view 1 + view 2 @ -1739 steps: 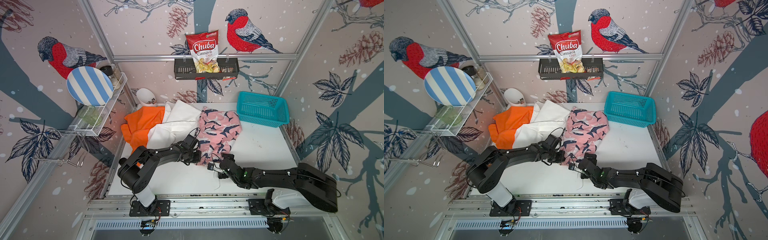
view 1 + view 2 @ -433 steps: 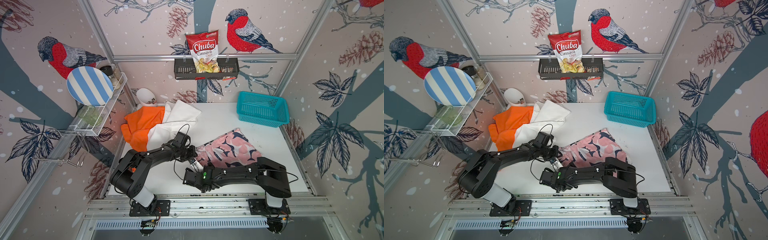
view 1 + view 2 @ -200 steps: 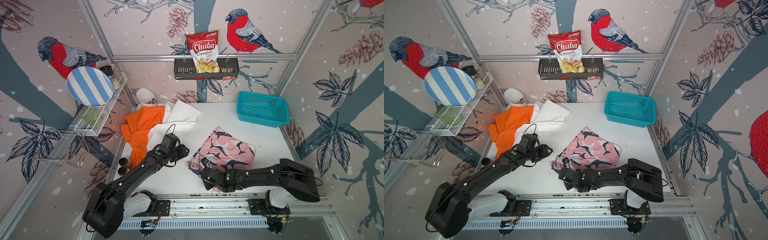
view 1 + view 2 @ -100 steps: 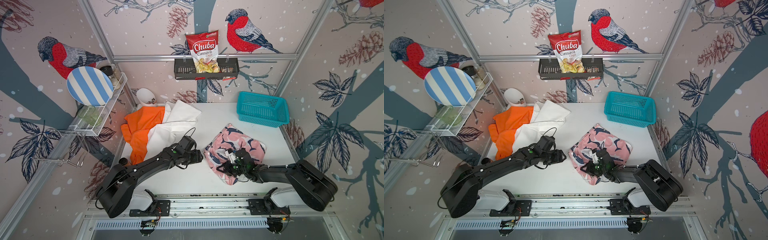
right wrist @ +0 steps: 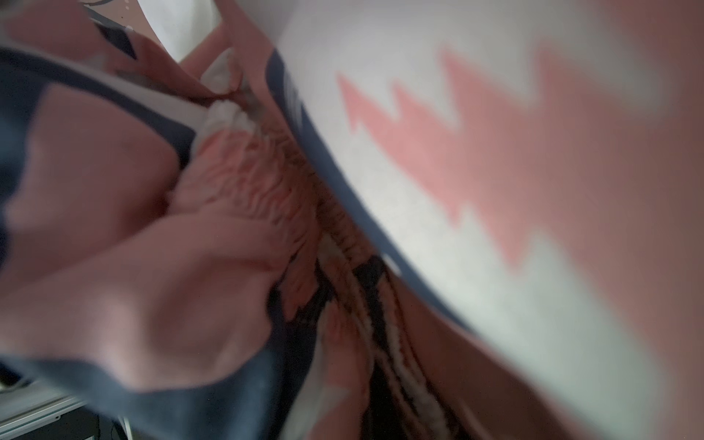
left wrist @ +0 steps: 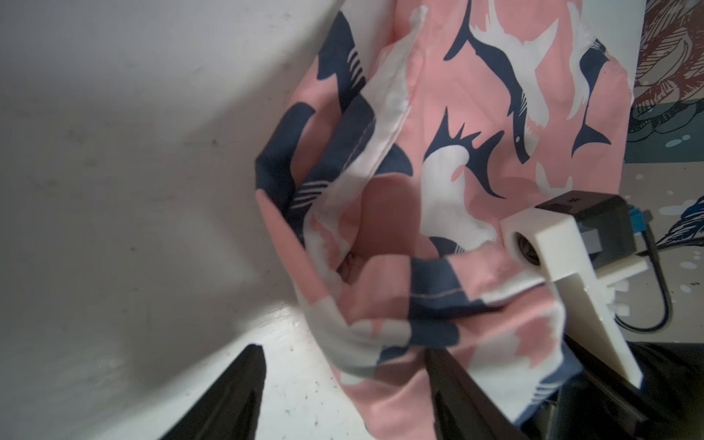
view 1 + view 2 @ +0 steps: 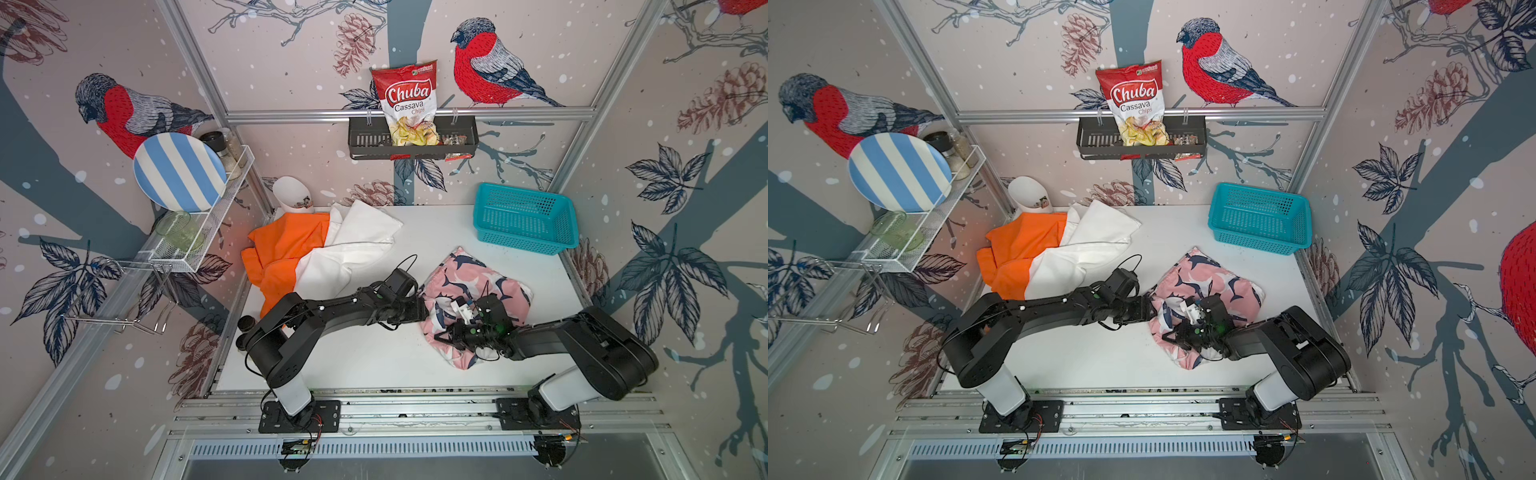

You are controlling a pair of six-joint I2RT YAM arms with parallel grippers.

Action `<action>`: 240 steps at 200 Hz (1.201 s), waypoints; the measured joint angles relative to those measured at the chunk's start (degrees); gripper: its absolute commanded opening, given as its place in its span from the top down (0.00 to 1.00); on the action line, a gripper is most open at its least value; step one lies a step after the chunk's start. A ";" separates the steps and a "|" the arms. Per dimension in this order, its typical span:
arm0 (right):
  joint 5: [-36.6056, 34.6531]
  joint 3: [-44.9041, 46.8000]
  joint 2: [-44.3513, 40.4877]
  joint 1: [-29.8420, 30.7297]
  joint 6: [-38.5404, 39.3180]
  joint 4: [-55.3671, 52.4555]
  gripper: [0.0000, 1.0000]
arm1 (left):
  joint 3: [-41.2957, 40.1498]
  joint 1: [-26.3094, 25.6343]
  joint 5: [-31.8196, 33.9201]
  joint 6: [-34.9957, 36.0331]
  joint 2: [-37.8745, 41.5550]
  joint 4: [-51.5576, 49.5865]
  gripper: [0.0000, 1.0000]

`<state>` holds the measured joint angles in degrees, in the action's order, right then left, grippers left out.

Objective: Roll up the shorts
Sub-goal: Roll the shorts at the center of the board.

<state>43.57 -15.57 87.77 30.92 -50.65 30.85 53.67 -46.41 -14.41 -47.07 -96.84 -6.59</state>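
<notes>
The pink shark-print shorts [image 7: 478, 286] [image 7: 1208, 286] lie bunched right of the table's middle in both top views. My left gripper [image 7: 420, 311] [image 6: 343, 350] is at their left edge, open, and a fold of the pink cloth [image 6: 381, 335] hangs between its black fingers [image 6: 236, 392] without being pinched. My right gripper [image 7: 455, 332] is buried in the bundle, shut on the pink shorts; their cloth and gathered waistband [image 5: 274, 179] fill the right wrist view and hide its fingers. The orange shorts [image 7: 282, 253] and the white shorts [image 7: 353, 249] lie heaped at the back left.
A teal basket [image 7: 525, 218] stands at the back right corner. A white cup [image 7: 291, 197] leans behind the orange shorts. A wire shelf with a striped plate [image 7: 178, 172] juts from the left wall. A chips bag [image 7: 405, 104] sits in the black rack on the back wall.
The right gripper has dragged the pink shorts rightward and bunched them over itself. The left arm has swung right to the bundle's left edge, with its jaws wider apart.
</notes>
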 measured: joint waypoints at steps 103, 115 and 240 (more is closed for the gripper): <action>1.84 -3.21 0.90 -2.36 4.44 -6.12 1.00 | 4.11 -3.63 6.45 0.70 -3.93 -6.16 0.28; 1.33 -3.56 0.52 -2.36 5.38 -7.26 1.00 | 6.16 -3.63 8.17 1.40 -5.11 -6.62 0.29; -37.33 -23.39 -6.80 14.64 16.11 -42.82 0.22 | 4.74 1.40 11.19 4.04 -8.00 -0.57 1.00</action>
<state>6.24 -38.96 80.97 45.56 -34.54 -11.97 58.41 -45.01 -3.22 -43.03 -104.84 -7.16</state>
